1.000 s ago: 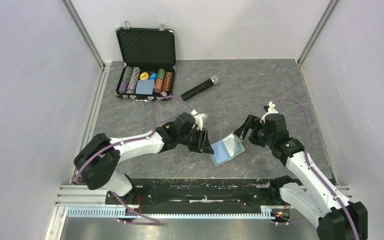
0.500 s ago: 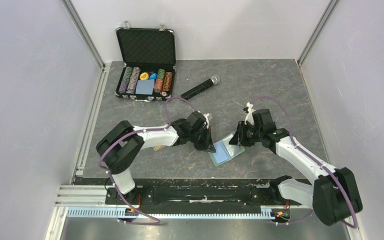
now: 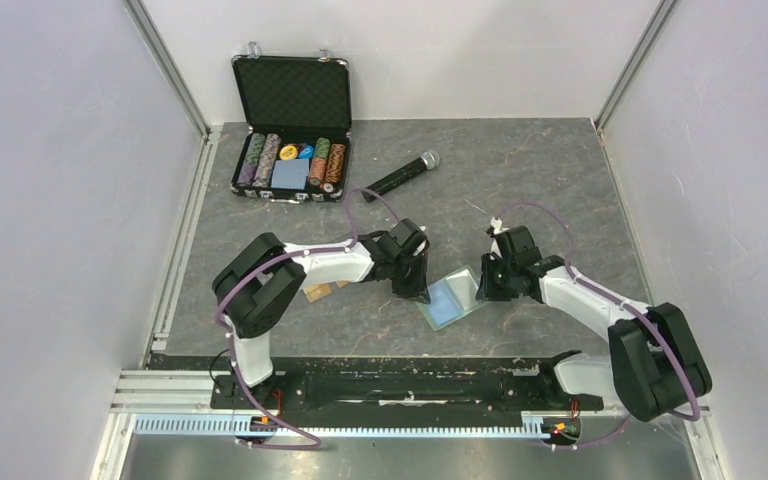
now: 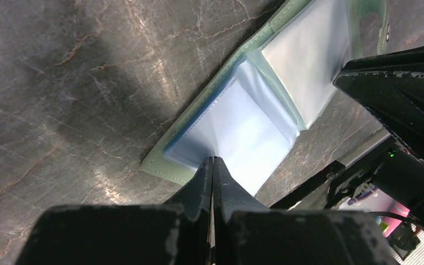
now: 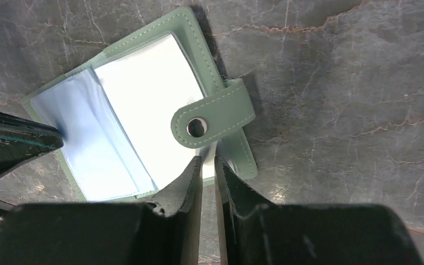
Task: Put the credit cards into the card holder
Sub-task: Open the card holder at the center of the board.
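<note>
Nearest me, card holder (image 3: 450,300) lies open on worktop (image 3: 520,170) btwn both arms, blue sleeves up. Left fingers (image 4: 201,182) pinched tight on a sleeve's edge. Right fingers (image 5: 187,185) nearly together, apparently nipping the edge by the snap strap. No card visible inside, so I reckon all loading's left. The credit cards (image 3: 318,292) sit just left, partly under my left forearm, an awkward reach. Further back: mic (image 3: 397,176), chip case (image 3: 292,95), well apart.

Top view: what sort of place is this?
Probably a lab robot test cell: plain white walls with metal framing box in a grey table, the left arm and right arm are bolted to a rail, and the props look staged: chip case, microphone, card holder.
</note>
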`<move>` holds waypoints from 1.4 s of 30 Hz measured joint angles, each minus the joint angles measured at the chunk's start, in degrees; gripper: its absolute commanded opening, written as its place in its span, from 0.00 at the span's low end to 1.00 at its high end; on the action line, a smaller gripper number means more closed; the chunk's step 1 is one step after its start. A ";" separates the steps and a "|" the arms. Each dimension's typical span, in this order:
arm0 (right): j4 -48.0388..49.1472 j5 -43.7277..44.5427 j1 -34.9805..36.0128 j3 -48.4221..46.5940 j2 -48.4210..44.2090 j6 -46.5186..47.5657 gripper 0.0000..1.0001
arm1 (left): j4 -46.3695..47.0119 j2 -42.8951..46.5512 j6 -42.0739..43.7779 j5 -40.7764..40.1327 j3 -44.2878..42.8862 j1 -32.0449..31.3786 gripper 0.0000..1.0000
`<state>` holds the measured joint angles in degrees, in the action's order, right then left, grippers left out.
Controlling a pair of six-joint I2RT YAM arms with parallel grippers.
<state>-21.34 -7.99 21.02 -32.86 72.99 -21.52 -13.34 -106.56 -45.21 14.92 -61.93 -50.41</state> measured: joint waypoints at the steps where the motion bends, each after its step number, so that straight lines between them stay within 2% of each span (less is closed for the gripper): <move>1: 0.42 0.17 -0.02 0.79 0.11 0.11 0.16 | -0.90 -0.20 0.33 -0.87 -0.59 -0.09 0.02; 9: 3.34 -1.14 -0.13 4.70 -4.24 0.00 0.15 | -7.21 -2.08 3.74 -4.55 -5.70 -1.01 0.04; 21: 3.65 -9.16 -0.26 11.50 -12.24 -6.05 0.16 | -15.32 -6.78 7.48 -11.13 -15.17 -2.51 0.12; 23: 3.06 -10.21 -0.22 11.69 -12.52 -6.56 0.16 | -15.52 -6.82 8.04 -12.61 -15.52 -2.93 0.18; 29: -0.42 -11.10 -0.11 11.56 -13.29 -6.93 0.20 | -15.72 -4.09 10.08 -19.63 -14.32 -4.04 0.46; 31: -1.90 -11.06 -0.11 11.04 -13.44 -6.84 0.23 | -15.93 -0.50 10.38 -22.12 -12.00 -4.04 0.54; 38: -4.17 -11.19 -0.11 3.87 -13.64 -6.16 0.38 | -15.39 19.04 10.34 -32.06 -4.90 -4.04 1.00; 42: -4.13 -11.43 -0.11 -0.42 -13.38 -5.66 0.43 | -15.69 28.89 9.60 -38.91 -0.61 -3.52 1.00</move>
<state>-25.47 -19.42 20.91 -33.28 59.61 -27.18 -29.04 -77.67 -35.62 -23.99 -62.54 -53.93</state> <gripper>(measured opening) 0.394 0.994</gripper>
